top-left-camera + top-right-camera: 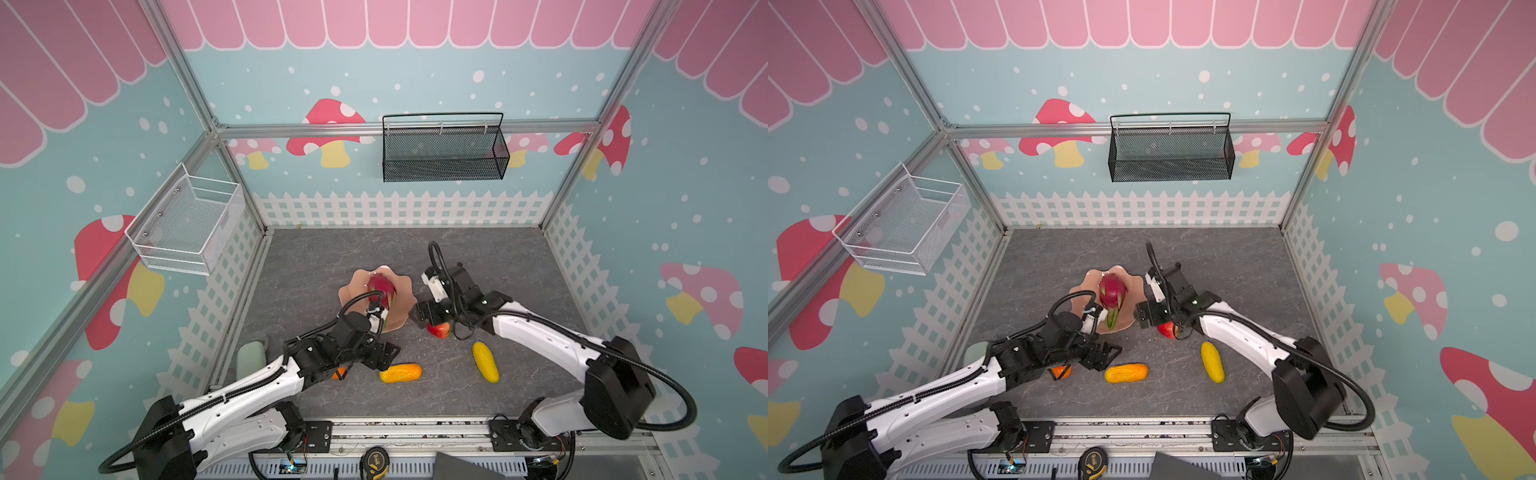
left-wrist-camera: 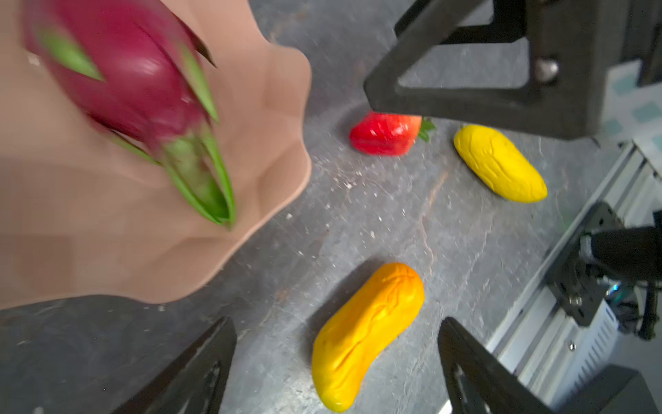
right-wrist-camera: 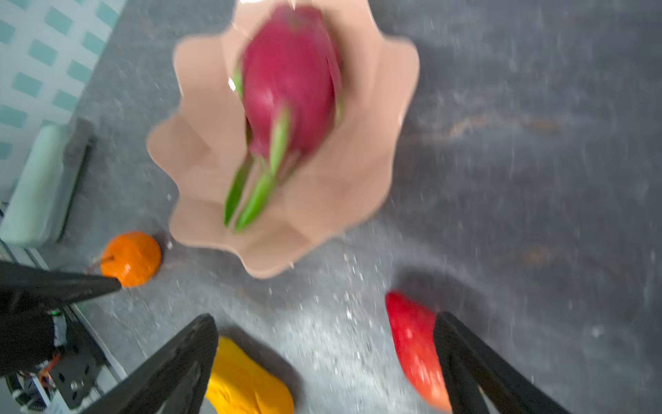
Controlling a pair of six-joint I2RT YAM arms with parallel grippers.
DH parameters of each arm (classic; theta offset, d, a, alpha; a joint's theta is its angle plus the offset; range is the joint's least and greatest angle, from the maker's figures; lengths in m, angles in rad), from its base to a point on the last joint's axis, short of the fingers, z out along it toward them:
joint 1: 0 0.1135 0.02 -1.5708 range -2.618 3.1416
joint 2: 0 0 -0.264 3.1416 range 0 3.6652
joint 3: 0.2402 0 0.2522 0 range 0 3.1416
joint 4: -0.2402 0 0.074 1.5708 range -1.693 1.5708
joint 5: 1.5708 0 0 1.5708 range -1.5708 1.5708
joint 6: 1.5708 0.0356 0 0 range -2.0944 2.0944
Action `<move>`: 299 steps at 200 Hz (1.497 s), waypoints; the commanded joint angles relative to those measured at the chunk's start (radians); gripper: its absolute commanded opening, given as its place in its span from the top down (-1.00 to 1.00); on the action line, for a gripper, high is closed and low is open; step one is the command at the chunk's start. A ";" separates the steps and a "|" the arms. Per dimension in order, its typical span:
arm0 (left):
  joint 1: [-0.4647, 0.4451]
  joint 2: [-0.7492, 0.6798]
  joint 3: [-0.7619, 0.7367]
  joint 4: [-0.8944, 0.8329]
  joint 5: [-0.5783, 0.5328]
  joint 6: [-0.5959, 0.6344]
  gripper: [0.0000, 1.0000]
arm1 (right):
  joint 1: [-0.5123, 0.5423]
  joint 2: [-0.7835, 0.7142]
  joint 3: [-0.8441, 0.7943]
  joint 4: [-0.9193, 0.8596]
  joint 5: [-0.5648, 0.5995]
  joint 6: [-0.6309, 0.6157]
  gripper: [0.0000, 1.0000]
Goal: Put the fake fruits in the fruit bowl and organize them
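Note:
The magenta dragon fruit (image 1: 380, 286) lies in the peach-pink fruit bowl (image 1: 401, 291), its green tip toward the front rim (image 2: 215, 200). On the table lie the red strawberry (image 1: 439, 330), the orange-yellow mango (image 1: 401, 372), the yellow bumpy fruit (image 1: 485, 361) and the small orange (image 1: 1061, 371), half hidden under my left arm. My left gripper (image 1: 384, 357) is open by the mango's left end (image 2: 365, 333), holding nothing. My right gripper (image 3: 326, 317) is open just above the strawberry (image 3: 415, 344), which lies by one finger.
A white wire basket (image 1: 187, 224) hangs on the left wall and a black mesh basket (image 1: 444, 149) on the back wall. A pale green object (image 1: 251, 357) sits at the table's front left. An aluminium rail (image 1: 415, 428) runs along the front edge.

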 commanded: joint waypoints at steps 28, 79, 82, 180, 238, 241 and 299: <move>-0.062 0.087 -0.028 0.088 -0.022 0.110 -0.69 | 0.022 -0.355 -0.256 -0.087 -0.184 0.161 -0.94; -0.077 0.188 -0.093 0.255 0.132 0.164 -0.48 | 0.022 -0.551 -0.367 -0.141 -0.298 0.201 -0.94; -0.079 0.193 -0.094 0.261 0.131 0.167 -0.48 | 0.022 -0.563 -0.373 -0.141 -0.299 0.206 -0.94; -0.115 0.382 -0.070 0.359 0.139 0.196 -0.38 | 0.022 -0.581 -0.429 -0.107 -0.294 0.207 -0.94; -0.122 0.367 -0.078 0.395 0.125 0.205 -0.04 | 0.022 -0.573 -0.424 -0.073 -0.284 0.216 -0.94; -0.122 0.361 -0.077 0.396 0.126 0.206 -0.01 | 0.022 -0.573 -0.423 -0.071 -0.283 0.216 -0.94; -0.093 0.192 -0.108 0.498 0.119 0.166 0.14 | 0.022 -0.511 -0.380 0.031 -0.262 0.187 -0.94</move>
